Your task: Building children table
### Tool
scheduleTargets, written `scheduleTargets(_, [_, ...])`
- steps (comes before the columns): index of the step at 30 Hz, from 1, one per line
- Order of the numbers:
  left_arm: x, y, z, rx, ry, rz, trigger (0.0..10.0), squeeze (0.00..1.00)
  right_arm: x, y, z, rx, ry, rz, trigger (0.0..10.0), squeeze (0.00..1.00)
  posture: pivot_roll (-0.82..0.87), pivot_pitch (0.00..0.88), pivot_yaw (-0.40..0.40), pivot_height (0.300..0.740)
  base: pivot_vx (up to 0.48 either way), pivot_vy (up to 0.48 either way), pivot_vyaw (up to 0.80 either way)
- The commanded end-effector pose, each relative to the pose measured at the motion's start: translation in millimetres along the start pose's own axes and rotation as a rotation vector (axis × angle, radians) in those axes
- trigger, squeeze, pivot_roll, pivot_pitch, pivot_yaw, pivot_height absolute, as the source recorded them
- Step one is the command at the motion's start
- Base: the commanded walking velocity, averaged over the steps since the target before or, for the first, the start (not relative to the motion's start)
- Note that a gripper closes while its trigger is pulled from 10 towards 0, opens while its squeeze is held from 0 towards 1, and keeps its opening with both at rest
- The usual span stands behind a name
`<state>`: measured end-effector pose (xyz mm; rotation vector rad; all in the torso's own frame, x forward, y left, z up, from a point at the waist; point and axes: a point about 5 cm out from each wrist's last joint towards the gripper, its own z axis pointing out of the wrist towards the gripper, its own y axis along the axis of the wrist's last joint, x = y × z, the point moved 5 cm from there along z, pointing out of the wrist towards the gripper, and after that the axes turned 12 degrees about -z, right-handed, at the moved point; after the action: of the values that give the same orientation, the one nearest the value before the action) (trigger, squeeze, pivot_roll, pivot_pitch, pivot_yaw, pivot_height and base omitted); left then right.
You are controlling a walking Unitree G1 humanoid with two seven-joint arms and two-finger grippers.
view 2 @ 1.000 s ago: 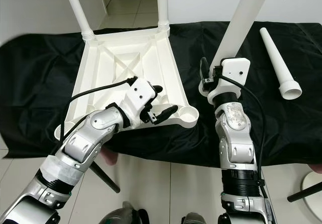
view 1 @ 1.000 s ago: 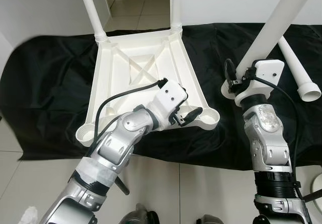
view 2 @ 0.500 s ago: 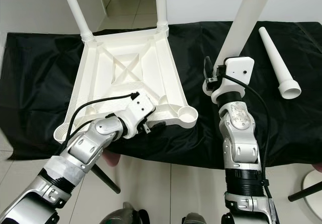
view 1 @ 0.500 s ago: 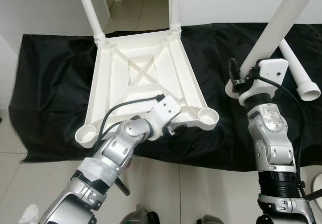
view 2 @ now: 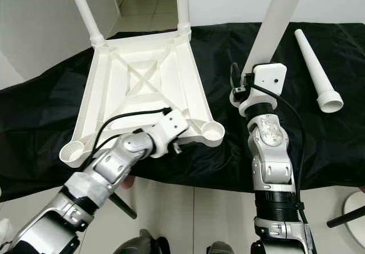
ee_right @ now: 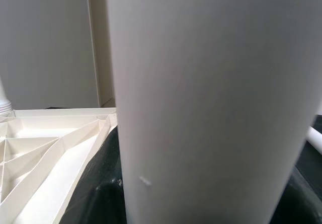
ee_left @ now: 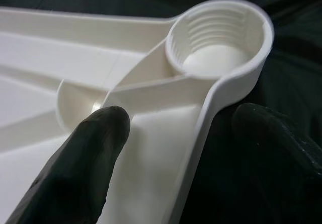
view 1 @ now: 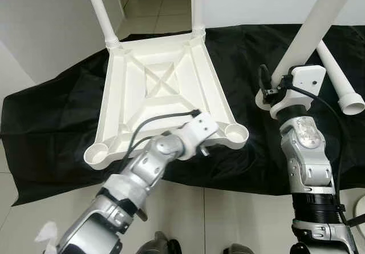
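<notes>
Step in hand, as I read it: seat the third leg in the open near-right socket; do it well by keeping the tabletop pinned so it can't slide on the cloth, bringing the leg's threaded end square over the socket, lowering until threads meet, then turning without side load; cross-threading is the main risk. Left to right: upturned white tabletop (view 1: 159, 88) lies ribbed side up on the black cloth (view 1: 51, 123), two legs already standing in the far corner sockets; near-left socket (view 1: 98, 153) empty; left hand (ee_left: 166, 148) sits at the near edge of the tabletop, just beside the near-right socket (view 1: 236, 133); in the left wrist view its fingers (ee_left: 80, 158) are spread wide, one over the inner ribbed face, the other outside on the cloth, with the rim wall between them; straddling, not clamped as far as I can tell; threads inside the socket look clean. Right hand (view 1: 272, 91) is up off the cloth to the right of that socket, closed around the lower end of a white leg (view 1: 311, 28) that tilts up and away to the right; leg end is near the socket but apart from it, needs to go left and toward the near edge; fourth leg (view 1: 341, 85) lies loose on the cloth at far right.
</notes>
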<state>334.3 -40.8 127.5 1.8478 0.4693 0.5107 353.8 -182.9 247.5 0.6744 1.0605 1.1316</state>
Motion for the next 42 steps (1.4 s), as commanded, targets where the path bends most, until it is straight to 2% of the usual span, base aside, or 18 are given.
scheduleTargets(1, [5.0,-3.9,1.3,0.01,0.041,0.009,10.0,0.0,1.5,6.7,2.2,-0.029,-0.004,0.006,10.0,0.0,-0.09,0.018,0.14,0.74,0.0,0.0,0.0])
scheduleTargets(3, [2.4,-2.1,3.6,0.007,0.033,0.012,10.0,0.0,1.2,6.5,1.9,-0.028,-0.005,0.004,10.0,0.0,-0.09,0.017,0.142,0.74,0.0,0.0,0.0])
scheduleTargets(4, [-4.7,2.1,8.7,-0.004,0.015,0.015,10.0,0.0,1.2,6.1,0.9,-0.026,-0.006,0.002,10.0,0.0,-0.1,0.018,0.142,0.74,0.0,0.0,0.0])
scheduleTargets(8, [-15.7,5.1,14.0,-0.013,-0.014,0.015,10.0,0.0,1.7,6.0,0.1,-0.024,-0.005,0.001,10.0,0.0,-0.1,0.02,0.142,0.74,0.0,0.0,0.0])
scheduleTargets(14, [-27.4,4.4,20.1,-0.017,-0.038,0.022,10.0,0.0,2.6,5.7,-0.4,-0.023,-0.003,-0.003,10.0,0.0,-0.11,0.022,0.142,0.74,0.0,0.0,0.0])
scheduleTargets(20, [-32.5,5.6,22.9,-0.022,-0.05,0.01,10.0,0.0,3.2,5.6,-0.4,-0.023,-0.002,-0.003,10.0,0.0,-0.11,0.022,0.142,0.74,0.0,0.0,0.0])
scheduleTargets(26, [-49.4,10.0,27.2,-0.039,-0.086,0.003,10.0,0.0,5.7,3.8,-1.3,-0.017,-0.002,0.006,10.0,0.0,-0.11,0.023,0.144,0.74,0.0,0.0,0.0])
scheduleTargets(30, [-51.3,13.8,25.0,-0.05,-0.101,0.008,10.0,0.0,5.9,0.6,-2.7,-0.003,-0.005,0.013,10.0,0.0,-0.11,0.027,0.146,0.74,0.0,0.0,0.0])
scheduleTargets(34, [-47.1,23.8,18.9,-0.085,-0.124,-0.023,10.0,0.0,5.4,-6.7,-5.3,0.031,-0.015,0.027,10.0,0.0,-0.11,0.028,0.147,0.74,0.0,0.0,0.0])
scheduleTargets(38, [-39.5,54.4,3.6,-0.195,-0.159,-0.067,10.0,0.0,9.8,-18.3,-8.6,0.078,-0.012,0.044,10.0,0.0,-0.1,0.027,0.146,0.74,0.0,0.0,0.0])
scheduleTargets(41, [-36.3,62.9,-2.5,-0.229,-0.167,-0.076,10.0,0.0,12.8,-20.8,-9.4,0.087,-0.004,0.049,10.0,0.0,-0.1,0.026,0.145,0.74,0.0,0.0,0.0])
scheduleTargets(42, [-32.2,71.5,-9.5,-0.264,-0.173,-0.088,10.0,0.0,16.3,-23.7,-10.5,0.098,0.007,0.059,10.0,0.0,-0.09,0.023,0.14,0.74,0.0,0.0,0.0])
